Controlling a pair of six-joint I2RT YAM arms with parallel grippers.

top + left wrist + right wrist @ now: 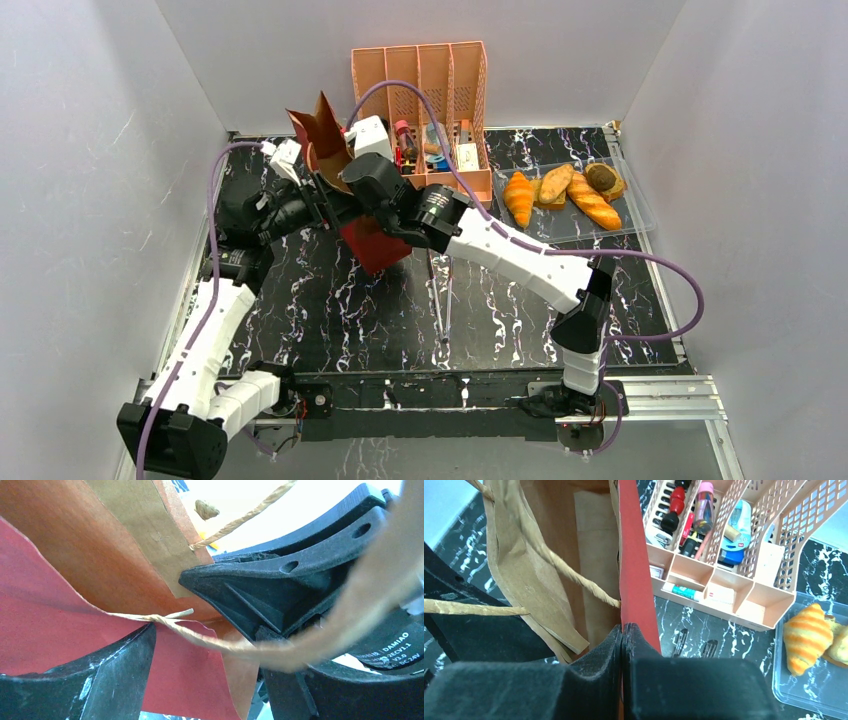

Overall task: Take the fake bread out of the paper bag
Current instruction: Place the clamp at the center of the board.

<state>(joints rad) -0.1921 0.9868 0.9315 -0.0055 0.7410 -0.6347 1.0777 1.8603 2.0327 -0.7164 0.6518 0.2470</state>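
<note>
Brown kraft above and red below, the paper bag (330, 150) is held tilted above the black marbled table (330, 320), both arms meeting at its mouth.

Top external view: the left gripper (318, 195) reaches the bag from the left, the right gripper (350, 190) from the right. Behind them stands the pink organizer (420, 80). Well to the right of the right gripper, the fake bread (565, 192) lies in a clear tray (610, 232): an orange croissant (518, 198), a golden baguette (593, 203) and brown pieces, packed close together.

Left wrist view: the left gripper (200, 690) has its jaws spread. The bag's red wall and a twine handle (210, 640) pass between them. Whether either finger presses the paper cannot be told.

Right wrist view: the right gripper (623, 640) is clenched on the bag's red edge, which rises straight ahead of its fingertips. Left of them the bag's brown interior opens, its bottom hidden. The organizer sits ahead and to the right, and the croissant lies in the tray at far right.
</note>
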